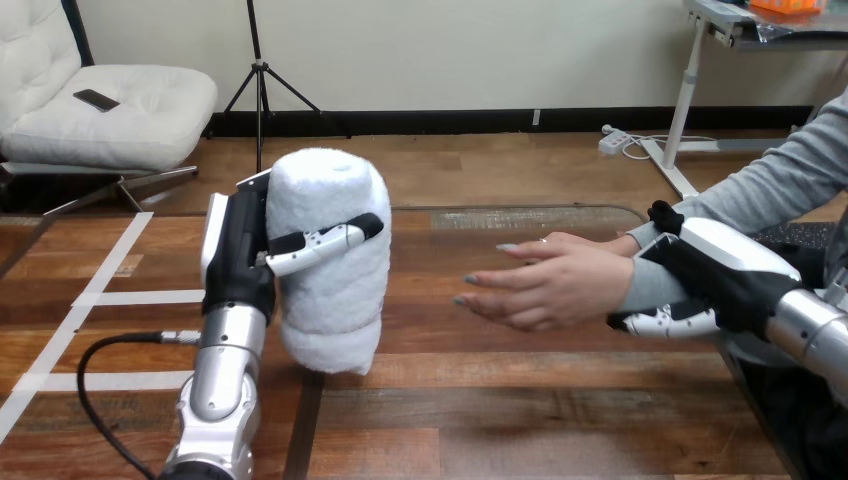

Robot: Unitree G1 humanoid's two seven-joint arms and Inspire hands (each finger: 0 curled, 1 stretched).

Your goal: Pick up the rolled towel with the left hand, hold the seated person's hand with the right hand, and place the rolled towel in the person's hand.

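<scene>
The rolled towel (330,260) is upright in the air above the table (520,420), left of the middle. The left hand (240,250) has fingers and thumb curled round it. The person's hand (545,285) is open, apart from the towel, fingertips pointing toward it. The right hand (720,265) clasps the person's wrist (632,275) from above and below. I think the towel should move sideways slowly into the palm, and be let go only there.

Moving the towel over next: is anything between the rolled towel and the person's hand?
Nothing: in the head view the stretch between the rolled towel and the person's hand is bare table.
</scene>
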